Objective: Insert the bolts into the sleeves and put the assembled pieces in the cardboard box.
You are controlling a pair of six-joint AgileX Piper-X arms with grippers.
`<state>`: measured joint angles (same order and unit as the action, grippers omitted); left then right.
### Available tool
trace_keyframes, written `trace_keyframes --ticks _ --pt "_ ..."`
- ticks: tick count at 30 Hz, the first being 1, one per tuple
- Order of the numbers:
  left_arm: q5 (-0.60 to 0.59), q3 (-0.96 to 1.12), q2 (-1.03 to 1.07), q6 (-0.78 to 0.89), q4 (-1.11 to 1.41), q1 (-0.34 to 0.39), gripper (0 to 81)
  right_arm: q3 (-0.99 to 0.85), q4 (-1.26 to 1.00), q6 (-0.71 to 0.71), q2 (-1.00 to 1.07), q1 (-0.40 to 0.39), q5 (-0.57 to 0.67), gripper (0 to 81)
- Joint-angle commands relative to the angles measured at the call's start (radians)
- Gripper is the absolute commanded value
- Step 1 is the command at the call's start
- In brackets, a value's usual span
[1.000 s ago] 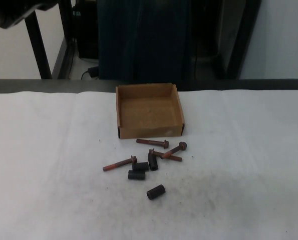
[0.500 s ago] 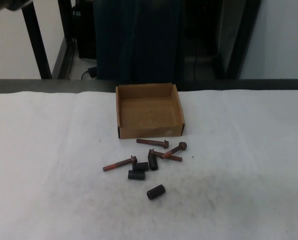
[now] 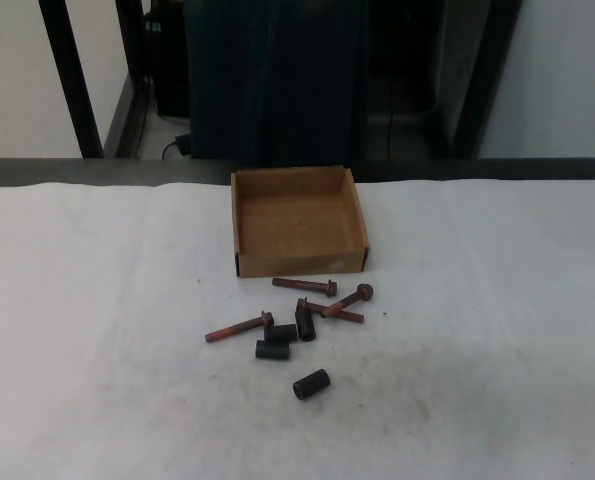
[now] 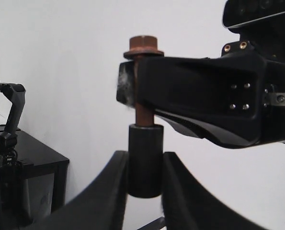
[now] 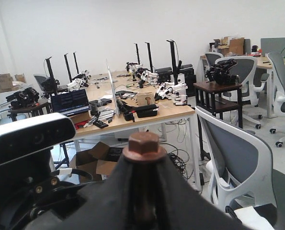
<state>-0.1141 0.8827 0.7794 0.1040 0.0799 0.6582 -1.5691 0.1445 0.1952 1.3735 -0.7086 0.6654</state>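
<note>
In the left wrist view my left gripper is shut on a black sleeve that stands upright between its fingers. A rusty bolt enters the sleeve's upper end, head away from it. My right gripper is shut on the bolt's shank. The right wrist view has the bolt head poking out between the right gripper's fingers. On the white bench lie several loose bolts and several black sleeves, just in front of the open cardboard box, whose floor is bare.
The loose parts cluster at the bench's middle; white cloth spreads free on both sides. Dark frame posts stand behind the bench's far edge. A white camera sits on the other arm in the right wrist view.
A dark part of an arm at the high view's upper left corner has moved up and out of the picture. The box, bolts and sleeves on the bench have not moved.
</note>
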Motion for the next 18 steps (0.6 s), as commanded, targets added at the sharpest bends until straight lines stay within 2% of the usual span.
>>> trace_keyframes --ticks 1,18 --pt "-0.006 0.003 0.003 -0.007 0.03 0.003 0.8 -0.004 0.0 0.007 0.0 -0.001 -0.001 0.3" --pt "-0.008 0.003 0.003 0.004 0.03 0.003 0.8 -0.004 0.0 0.03 0.0 -0.001 0.007 0.3"
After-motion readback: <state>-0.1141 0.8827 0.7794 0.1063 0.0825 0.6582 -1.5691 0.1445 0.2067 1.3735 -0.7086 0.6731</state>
